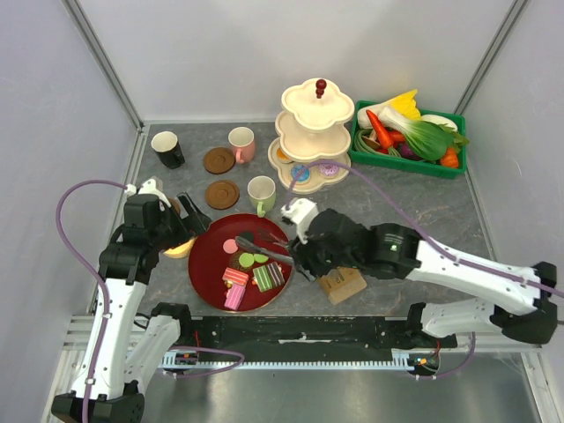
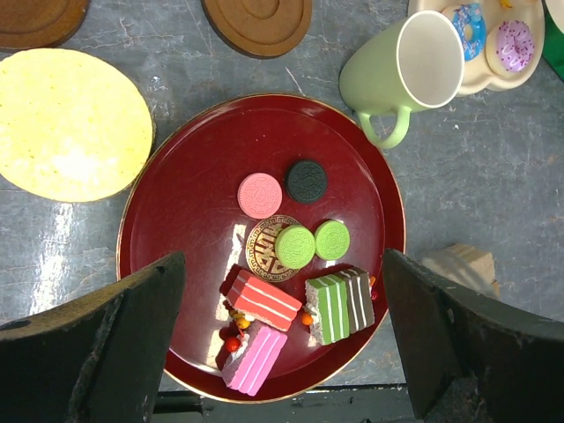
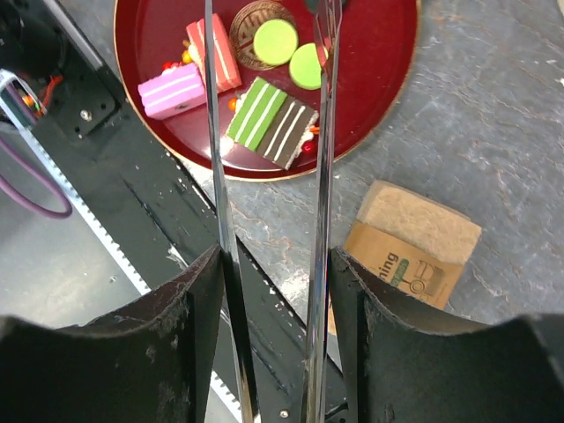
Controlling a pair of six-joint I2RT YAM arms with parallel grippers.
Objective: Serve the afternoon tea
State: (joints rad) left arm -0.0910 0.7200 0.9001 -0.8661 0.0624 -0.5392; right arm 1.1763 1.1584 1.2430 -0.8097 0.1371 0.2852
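Overhead, we see a grey desk (image 1: 476, 211) walled by pale panels (image 1: 220, 62); left fingers (image 2: 88, 352) stand released, right fingers (image 3: 132, 352) grasp metal tongs (image 3: 218, 176) above the red tray (image 1: 204, 260).

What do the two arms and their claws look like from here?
The left arm and right arm have white links with black joints. A purple cable runs along each. The left claw and right claw have broad, matte black fingers.

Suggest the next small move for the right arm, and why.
Probably ease the tongs down around the black cookie and squeeze. The right end effector holds them over the red tray, blades apart, tips near that cookie.
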